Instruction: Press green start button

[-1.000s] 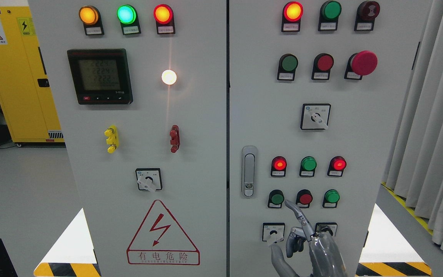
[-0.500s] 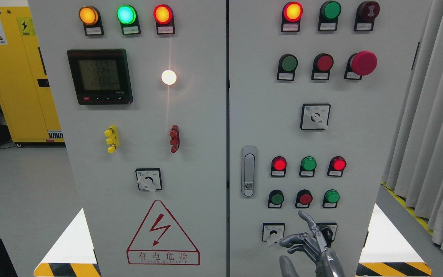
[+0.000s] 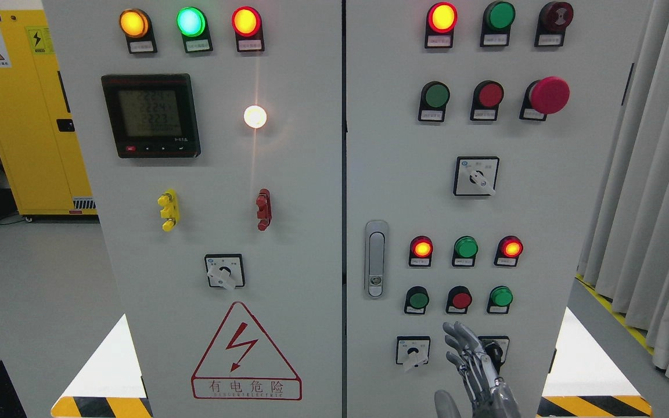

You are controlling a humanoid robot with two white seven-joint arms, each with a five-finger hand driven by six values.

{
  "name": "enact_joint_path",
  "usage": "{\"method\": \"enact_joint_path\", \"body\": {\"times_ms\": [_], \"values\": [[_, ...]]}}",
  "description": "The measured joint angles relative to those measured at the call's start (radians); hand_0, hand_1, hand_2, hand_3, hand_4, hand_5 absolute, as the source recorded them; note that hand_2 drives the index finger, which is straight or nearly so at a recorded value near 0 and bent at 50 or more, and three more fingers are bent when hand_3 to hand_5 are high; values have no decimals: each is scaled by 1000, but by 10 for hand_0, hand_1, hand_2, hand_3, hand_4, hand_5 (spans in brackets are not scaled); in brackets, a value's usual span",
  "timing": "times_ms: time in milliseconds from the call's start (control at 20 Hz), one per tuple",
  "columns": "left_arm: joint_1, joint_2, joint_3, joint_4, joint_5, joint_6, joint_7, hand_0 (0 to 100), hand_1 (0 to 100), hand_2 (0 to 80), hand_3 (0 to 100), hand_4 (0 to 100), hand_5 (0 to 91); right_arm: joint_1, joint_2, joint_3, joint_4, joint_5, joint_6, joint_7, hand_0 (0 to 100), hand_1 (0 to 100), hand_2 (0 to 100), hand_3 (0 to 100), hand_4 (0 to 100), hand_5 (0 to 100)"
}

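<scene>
Right hand [image 3: 474, 366]: rises from the bottom edge, right of the middle, in front of the right cabinet door [image 3: 543, 203]; fingers [image 3: 457, 335] spread and pointing up, holding nothing; fingertips just below the row of three small buttons, touching none of them
Left hand: out of sight
Green start button [image 3: 418, 299]: leftmost of the lower row of three on the right door, up and to the left of the right hand; dark, unlit; clear of the fingers
Neighbours in that row: a red button [image 3: 461, 299] in the middle; a brighter green button [image 3: 502, 296] at the right
Row above: red lamp [image 3: 421, 248] lit; green lamp [image 3: 466, 247] unlit; second red lamp [image 3: 511, 248] lit
Rotary switches: one [image 3: 413, 350] just left of the hand; another [image 3: 495, 350] partly hidden behind the fingers
Door handle [image 3: 376, 258]: upright, at the left edge of the right door
Left door: digital meter [image 3: 150, 115] with lit figures; red lightning warning triangle [image 3: 245, 351] near the bottom
</scene>
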Motion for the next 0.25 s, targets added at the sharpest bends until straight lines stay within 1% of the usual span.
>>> {"method": "enact_joint_path", "body": {"times_ms": [250], "values": [[0, 0, 0, 0, 0, 0, 0, 120, 556, 0, 0, 0, 0, 2, 0, 3, -7, -8, 6, 0, 330, 443, 0, 15, 38, 37]]}}
